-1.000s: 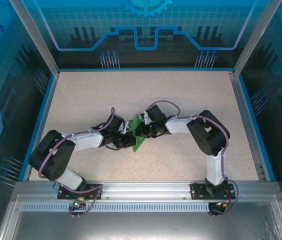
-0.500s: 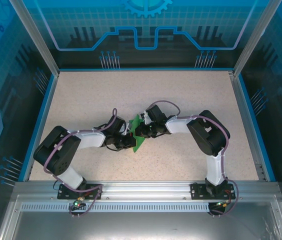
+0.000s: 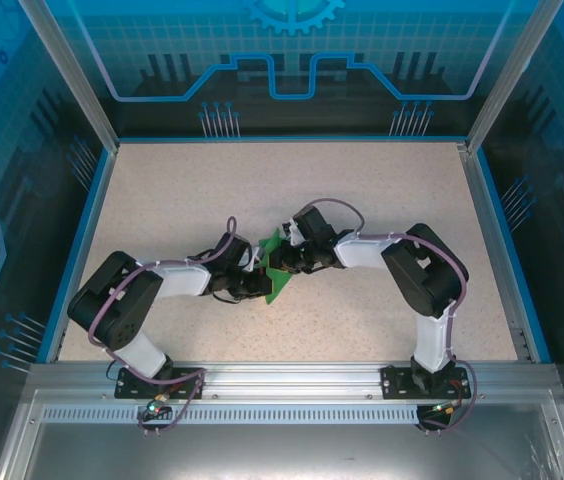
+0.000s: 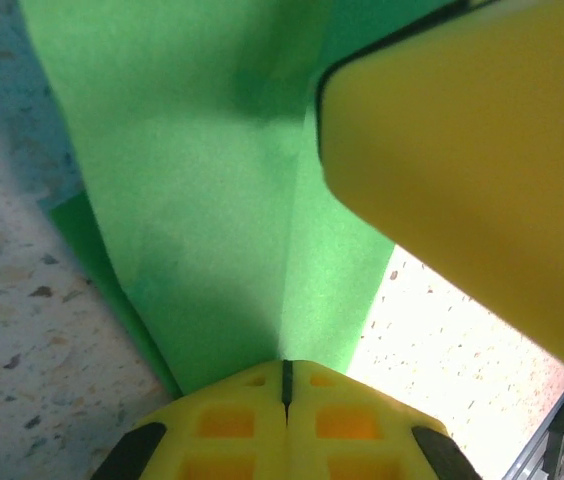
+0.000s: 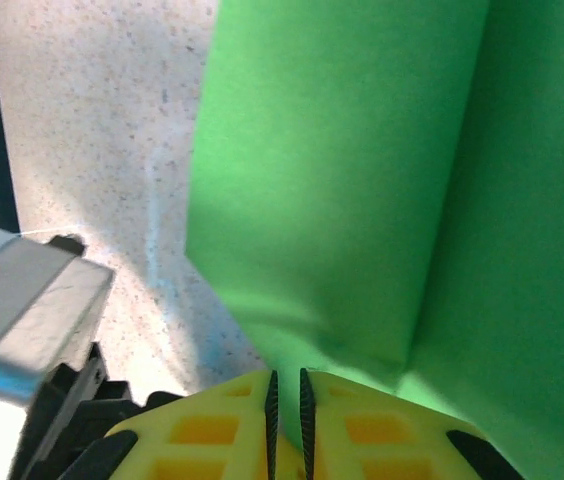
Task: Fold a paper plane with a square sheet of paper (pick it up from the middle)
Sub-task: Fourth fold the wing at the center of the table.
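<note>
Seen from above, the left gripper (image 3: 259,285) and the right gripper (image 3: 280,265) meet at the middle of the table (image 3: 162,200), with the green paper (image 3: 275,288) between them. In the left wrist view, the left gripper is closed tightly on the folded paper. In the right wrist view, the right gripper is beside the paper, its jaws slightly apart.

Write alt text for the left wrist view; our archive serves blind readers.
The left gripper, shut at the bottom of the frame, pinches a creased bright green paper, a fold line running up from its fingertips. A large blurred yellow shape crowds the upper right, and the speckled table shows at both sides.
</note>
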You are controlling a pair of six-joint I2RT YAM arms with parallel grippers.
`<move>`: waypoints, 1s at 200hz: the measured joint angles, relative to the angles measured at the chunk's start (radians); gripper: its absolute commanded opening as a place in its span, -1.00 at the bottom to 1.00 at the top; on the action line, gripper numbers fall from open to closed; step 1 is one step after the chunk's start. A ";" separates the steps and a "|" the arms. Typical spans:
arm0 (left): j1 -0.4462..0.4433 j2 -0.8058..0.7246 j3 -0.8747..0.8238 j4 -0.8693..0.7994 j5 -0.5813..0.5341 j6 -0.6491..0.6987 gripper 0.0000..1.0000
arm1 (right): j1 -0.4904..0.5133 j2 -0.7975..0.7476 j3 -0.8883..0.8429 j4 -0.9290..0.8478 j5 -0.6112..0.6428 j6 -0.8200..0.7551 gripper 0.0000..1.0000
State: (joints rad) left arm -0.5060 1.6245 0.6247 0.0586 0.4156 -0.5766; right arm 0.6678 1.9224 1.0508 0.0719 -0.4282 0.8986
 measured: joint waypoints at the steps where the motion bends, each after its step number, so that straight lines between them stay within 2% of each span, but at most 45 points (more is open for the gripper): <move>1: 0.000 0.000 0.000 0.000 0.000 0.000 -1.00 | 0.001 0.000 0.000 0.001 -0.001 0.001 -0.68; 73: 0.000 0.001 0.000 0.000 0.000 0.015 -1.00 | 0.027 0.033 0.011 -0.033 0.029 0.051 -0.69; 136: 0.000 -0.002 -0.006 0.005 -0.001 0.032 -1.00 | 0.027 0.081 0.116 -0.190 0.081 0.004 -0.70; 200: -0.001 -0.002 -0.007 0.004 -0.001 0.034 -1.00 | -0.013 0.105 0.175 -0.234 0.134 -0.051 -0.69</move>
State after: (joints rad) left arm -0.5068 1.6222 0.6178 0.0628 0.4149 -0.5430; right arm 0.6544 2.0277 1.2263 -0.1619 -0.2947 0.8471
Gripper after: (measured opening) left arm 0.045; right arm 0.153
